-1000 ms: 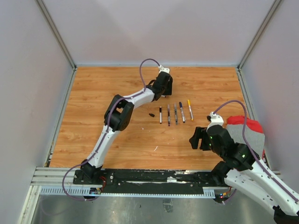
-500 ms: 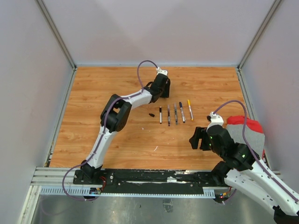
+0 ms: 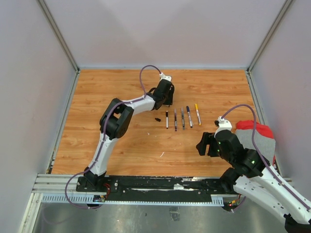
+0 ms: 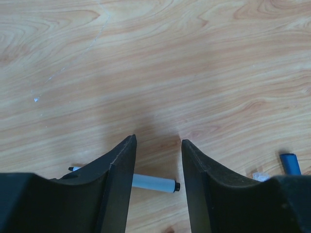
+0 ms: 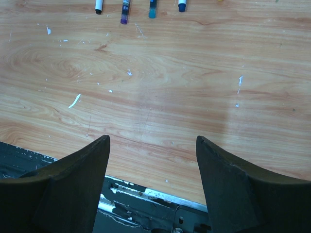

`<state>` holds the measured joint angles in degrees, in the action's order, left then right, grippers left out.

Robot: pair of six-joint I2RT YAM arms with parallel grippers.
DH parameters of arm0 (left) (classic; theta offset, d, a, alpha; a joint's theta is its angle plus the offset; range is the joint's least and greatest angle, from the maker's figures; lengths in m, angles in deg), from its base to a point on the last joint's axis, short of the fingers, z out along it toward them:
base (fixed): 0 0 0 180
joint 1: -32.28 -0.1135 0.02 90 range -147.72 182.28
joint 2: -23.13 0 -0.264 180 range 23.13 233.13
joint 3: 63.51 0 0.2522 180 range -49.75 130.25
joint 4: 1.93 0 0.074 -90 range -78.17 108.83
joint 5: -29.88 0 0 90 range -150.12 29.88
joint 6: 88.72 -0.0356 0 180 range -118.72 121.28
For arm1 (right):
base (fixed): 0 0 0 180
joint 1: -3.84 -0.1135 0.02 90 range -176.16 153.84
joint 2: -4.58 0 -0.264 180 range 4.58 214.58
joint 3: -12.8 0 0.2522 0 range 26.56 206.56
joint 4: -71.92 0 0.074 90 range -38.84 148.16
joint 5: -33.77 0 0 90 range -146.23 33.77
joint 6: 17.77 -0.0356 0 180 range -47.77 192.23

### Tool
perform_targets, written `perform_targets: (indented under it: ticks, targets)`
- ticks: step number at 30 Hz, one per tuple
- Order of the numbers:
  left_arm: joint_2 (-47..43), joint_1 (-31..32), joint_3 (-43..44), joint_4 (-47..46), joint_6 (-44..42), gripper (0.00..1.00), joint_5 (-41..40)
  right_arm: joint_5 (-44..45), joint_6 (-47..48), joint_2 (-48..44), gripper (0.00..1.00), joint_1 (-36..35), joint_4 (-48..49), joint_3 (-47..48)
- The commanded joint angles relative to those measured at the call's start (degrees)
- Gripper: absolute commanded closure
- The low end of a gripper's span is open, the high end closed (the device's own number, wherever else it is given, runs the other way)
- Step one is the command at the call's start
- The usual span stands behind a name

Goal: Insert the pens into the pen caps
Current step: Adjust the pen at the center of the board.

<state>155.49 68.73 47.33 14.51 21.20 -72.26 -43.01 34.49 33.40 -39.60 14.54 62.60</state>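
- The white-and-black left arm point(image 3: 129, 104) is stretching to the far middle, its black two-finger left gripper point(image 4: 158, 141) pointing down with fingers standing narrowly apart.
- The black two-finger right gripper point(image 5: 153, 141) is hovering near-right, fingers spread wide, gripping nothing.

Orange-brown wood-grain table point(image 3: 121, 145); white pen point(image 4: 153, 182); blue cap point(image 4: 290, 162); black cap point(image 3: 157, 119); red-and-grey cloth point(image 3: 257, 137).

**Top view:** fixed, high behind both bases, facing down and forward; far off, takes in the whole table point(image 3: 97, 97).
**Left wrist view:** very close to the wood, looking down past the left gripper point(image 4: 158, 141); one pen point(image 4: 153, 183) crosswise just behind its tips.
**Right wrist view:** farther off, facing forward and down past the right gripper point(image 5: 153, 138); rail point(image 5: 146, 199) beneath, pens point(image 5: 125, 6) far ahead.
**Shared, top and right wrist:** the pens.
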Motion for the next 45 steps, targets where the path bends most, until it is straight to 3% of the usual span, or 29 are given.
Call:
perform_targets:
  ticks: [1, 30, 45]
  targets:
    - [-2.95, -0.32, -2.57, 0.39, -0.36, 0.52, -0.51, -0.89, -0.84, -0.03, 0.28, 0.53, -0.12, -0.55]
    - [-16.46, -0.3, -23.57, -6.26, 3.54, 0.55, -0.7, -2.81, -1.37, 0.77, 0.27, 0.53, 0.48, -0.36]
    - [-17.75, -0.28, -23.66, -6.03, 2.76, 0.55, -1.05, -3.54, -1.46, 1.15, 0.27, 0.53, 0.63, -0.17]
